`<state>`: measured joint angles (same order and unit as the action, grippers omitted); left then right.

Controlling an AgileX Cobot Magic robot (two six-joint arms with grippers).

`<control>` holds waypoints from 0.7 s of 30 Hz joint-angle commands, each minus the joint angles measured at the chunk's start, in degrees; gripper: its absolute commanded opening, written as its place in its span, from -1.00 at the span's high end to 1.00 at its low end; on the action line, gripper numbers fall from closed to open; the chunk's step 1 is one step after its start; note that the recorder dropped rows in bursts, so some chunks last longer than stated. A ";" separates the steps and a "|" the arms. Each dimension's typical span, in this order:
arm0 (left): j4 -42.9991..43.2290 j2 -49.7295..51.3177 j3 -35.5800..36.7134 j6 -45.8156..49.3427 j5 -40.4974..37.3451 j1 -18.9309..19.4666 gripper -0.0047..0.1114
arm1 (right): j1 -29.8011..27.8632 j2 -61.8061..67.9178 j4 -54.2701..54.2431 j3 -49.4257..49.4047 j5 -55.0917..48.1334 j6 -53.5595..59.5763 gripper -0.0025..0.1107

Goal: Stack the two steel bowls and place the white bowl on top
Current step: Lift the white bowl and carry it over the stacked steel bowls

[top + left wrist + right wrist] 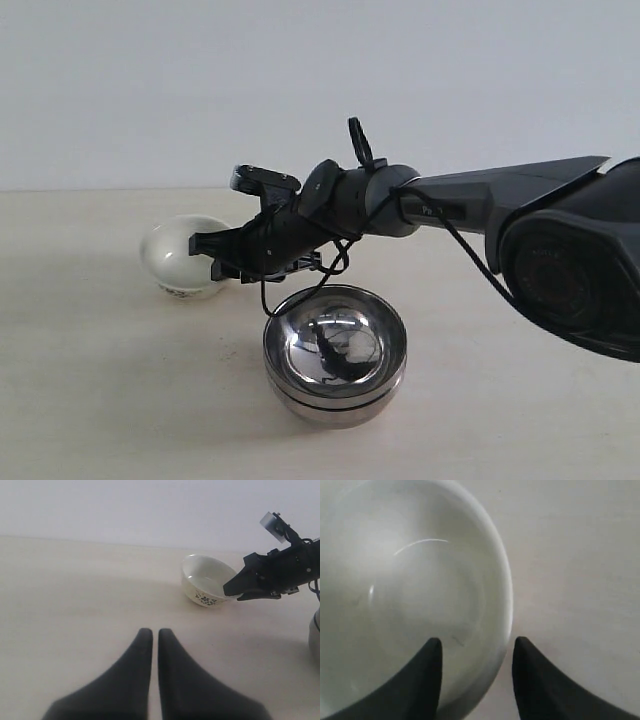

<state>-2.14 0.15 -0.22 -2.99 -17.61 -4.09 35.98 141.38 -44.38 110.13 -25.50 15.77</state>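
Note:
The two steel bowls (335, 368) stand nested, one inside the other, at the front middle of the table. The white bowl (187, 256) with its dark floral pattern sits tipped on the table behind and to their left; it also shows as the white bowl (207, 580) and fills much of the right wrist view as the white bowl (405, 595). My right gripper (477, 647) is open and straddles the bowl's rim, one finger over the inside and one outside; its fingers press on it. My left gripper (155, 632) is shut on nothing, high over bare table.
The right arm (480, 205) stretches from the right edge across above the steel stack. Its gripper (260, 580) reaches the white bowl's near rim in the left wrist view. A plain wall stands behind the pale tabletop (100, 380).

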 commanded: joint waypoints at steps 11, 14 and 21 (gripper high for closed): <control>0.10 -0.15 0.22 -0.05 0.01 0.15 0.85 | -0.01 -2.24 -0.74 0.29 -2.57 -0.04 0.96; 0.10 -0.15 0.22 -0.05 0.01 0.15 0.85 | -0.01 -4.20 -1.33 0.29 -4.25 -0.04 0.96; 0.10 -0.15 0.22 -0.05 0.01 0.15 0.85 | -0.01 -9.57 -1.07 0.29 -9.90 0.23 0.96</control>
<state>-2.14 0.15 -0.22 -2.99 -17.61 -4.09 35.98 134.61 -45.44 110.13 -32.92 15.63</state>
